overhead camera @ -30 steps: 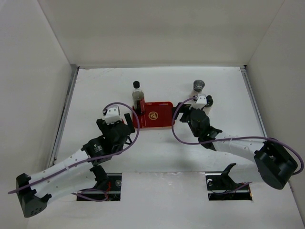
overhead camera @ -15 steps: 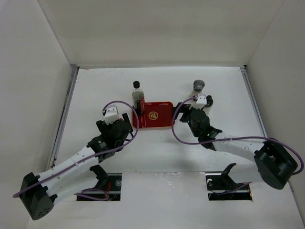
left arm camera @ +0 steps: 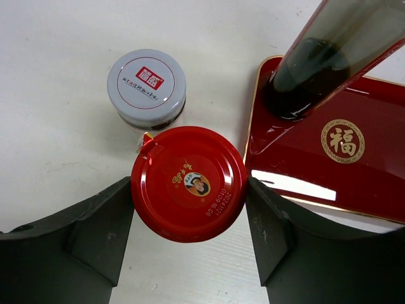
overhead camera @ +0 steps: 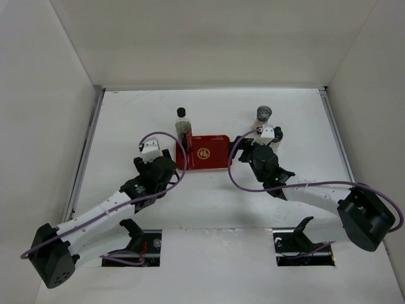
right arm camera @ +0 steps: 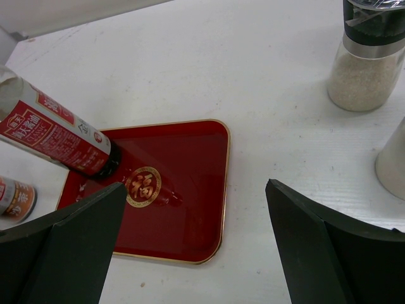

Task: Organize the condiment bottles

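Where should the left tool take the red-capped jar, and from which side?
Take the red-capped jar across its round lid, from above and the near side, as the left tool straddles it; the pale-lidded jar crowds its far side.

I work in a robotics lab cell, not a kitchen. My white table (overhead camera: 209, 196) is boxed in by bare white walls (overhead camera: 209, 44) at nine, twelve and three o'clock. My arms (overhead camera: 101, 212) are bolted at six o'clock, trailing purple cables (overhead camera: 230, 166), beside cut-outs (overhead camera: 316, 250) showing wiring. Condiment bottles (overhead camera: 183, 132) and a red tray (overhead camera: 205, 154) are the kitchen touch.
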